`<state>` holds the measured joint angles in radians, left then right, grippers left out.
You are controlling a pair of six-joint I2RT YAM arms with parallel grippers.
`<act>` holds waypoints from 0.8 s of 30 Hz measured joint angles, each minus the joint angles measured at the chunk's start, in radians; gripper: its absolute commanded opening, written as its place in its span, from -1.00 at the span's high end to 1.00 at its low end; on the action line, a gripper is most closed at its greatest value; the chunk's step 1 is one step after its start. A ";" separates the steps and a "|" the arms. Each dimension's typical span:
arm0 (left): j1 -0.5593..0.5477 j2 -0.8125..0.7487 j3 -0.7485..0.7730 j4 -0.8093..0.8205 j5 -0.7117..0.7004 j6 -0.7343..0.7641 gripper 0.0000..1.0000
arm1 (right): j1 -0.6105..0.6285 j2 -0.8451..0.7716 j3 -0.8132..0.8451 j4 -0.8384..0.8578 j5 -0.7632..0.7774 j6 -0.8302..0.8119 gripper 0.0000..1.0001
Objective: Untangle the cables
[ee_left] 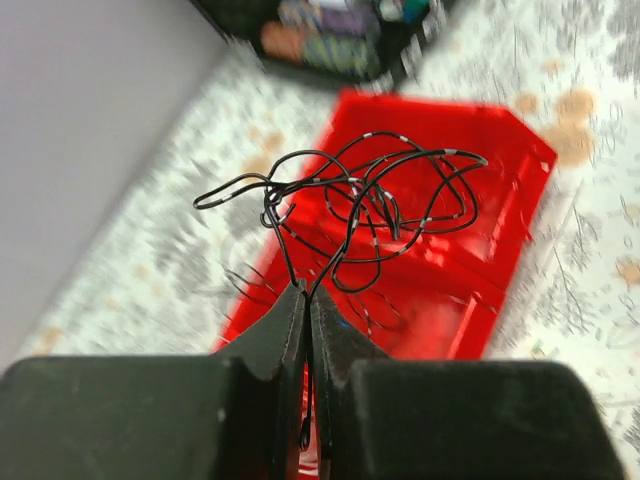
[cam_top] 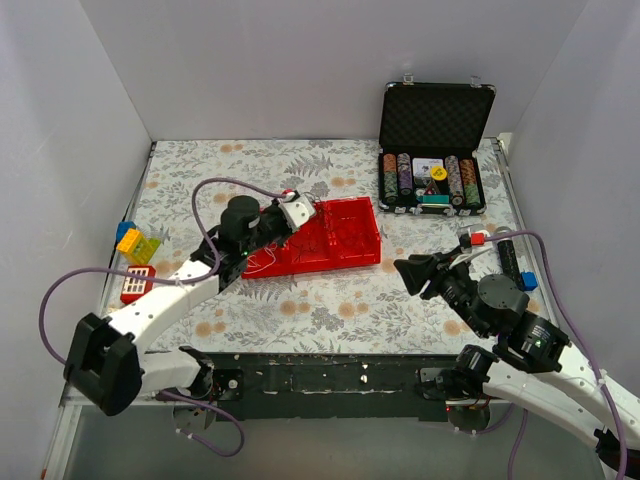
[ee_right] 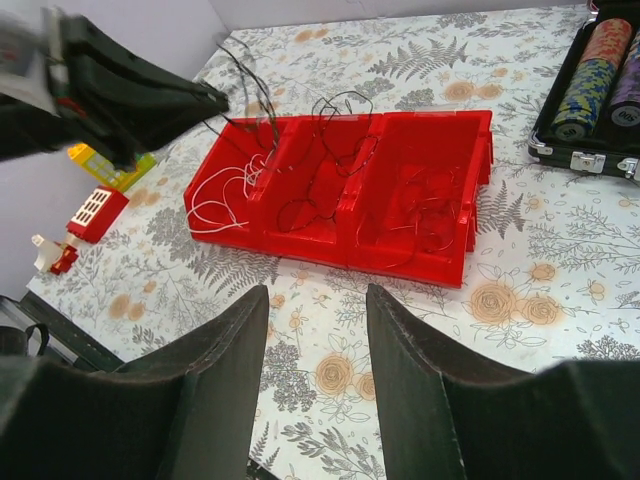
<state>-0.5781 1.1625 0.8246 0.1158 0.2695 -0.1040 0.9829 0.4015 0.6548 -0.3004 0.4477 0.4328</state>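
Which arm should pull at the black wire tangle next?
Right. The left gripper is shut on the black wires, holding them above the red tray; the right gripper is open, facing it.

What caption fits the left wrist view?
Left tool shut on tangled thin black wires, held over the red plastic bin.
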 measured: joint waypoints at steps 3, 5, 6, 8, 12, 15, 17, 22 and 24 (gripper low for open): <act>0.000 0.103 -0.005 -0.039 -0.032 -0.068 1.00 | 0.000 0.002 0.000 0.000 0.003 0.009 -0.03; 0.000 0.208 0.009 -0.074 -0.082 -0.108 1.00 | 0.000 0.006 0.000 0.000 0.004 0.010 -0.03; 0.000 0.267 0.027 -0.100 -0.110 -0.124 1.00 | 0.000 0.007 0.000 0.000 0.006 0.010 -0.03; 0.000 0.374 0.070 -0.150 -0.151 -0.152 1.00 | 0.000 0.010 0.000 0.000 0.011 0.010 -0.02; 0.001 0.517 0.175 -0.220 -0.196 -0.201 0.70 | 0.000 0.018 0.000 0.000 0.018 0.010 -0.01; 0.001 0.544 0.228 -0.243 -0.211 -0.226 0.02 | 0.000 0.024 0.000 0.000 0.022 0.010 -0.01; 0.001 0.545 0.249 -0.247 -0.212 -0.243 -0.32 | 0.000 0.027 0.000 -0.002 0.022 0.010 -0.02; 0.005 0.504 0.255 -0.273 -0.187 -0.259 -0.78 | 0.000 0.027 -0.003 -0.010 0.021 0.010 -0.04; 0.005 0.468 0.260 -0.296 -0.170 -0.258 -0.92 | 0.000 0.031 -0.005 -0.014 0.022 0.010 -0.07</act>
<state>-0.5728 1.6310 1.0843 -0.1802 0.0998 -0.3618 0.9829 0.4324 0.6502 -0.3149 0.4694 0.4431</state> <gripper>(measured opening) 0.865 0.517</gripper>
